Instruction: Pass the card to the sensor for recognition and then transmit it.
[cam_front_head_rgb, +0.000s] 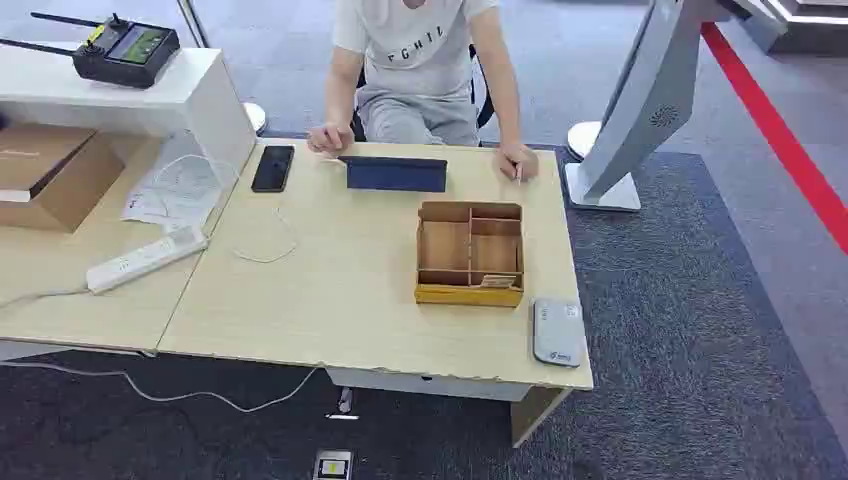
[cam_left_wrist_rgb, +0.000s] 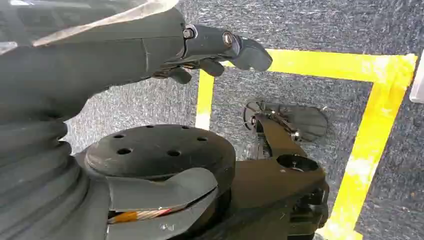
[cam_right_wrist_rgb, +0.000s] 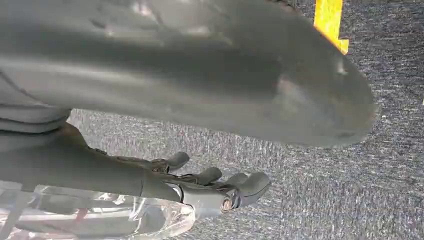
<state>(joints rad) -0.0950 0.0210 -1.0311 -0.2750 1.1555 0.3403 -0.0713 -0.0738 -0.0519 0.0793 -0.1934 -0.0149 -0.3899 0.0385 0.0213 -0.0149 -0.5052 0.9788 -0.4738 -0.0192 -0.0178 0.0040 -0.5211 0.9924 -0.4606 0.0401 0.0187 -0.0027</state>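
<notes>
A tan wooden box (cam_front_head_rgb: 470, 252) with several compartments stands on the light table, right of its middle. A pale card (cam_front_head_rgb: 497, 281) lies in its near right compartment. A flat grey sensor (cam_front_head_rgb: 557, 331) sits near the table's front right corner, just right of the box. My left hand (cam_left_wrist_rgb: 216, 49) hangs over grey carpet, fingers apart and holding nothing. My right hand (cam_right_wrist_rgb: 212, 181) also hangs above the carpet, fingers spread and empty. Both hands are low and away from the table.
A person sits at the far side with both hands on the table (cam_front_head_rgb: 330, 300), beside a dark blue tablet case (cam_front_head_rgb: 396, 173). A black phone (cam_front_head_rgb: 272, 167), a white cable and a power strip (cam_front_head_rgb: 147, 258) lie to the left. A white kiosk stand (cam_front_head_rgb: 630, 110) rises at the right.
</notes>
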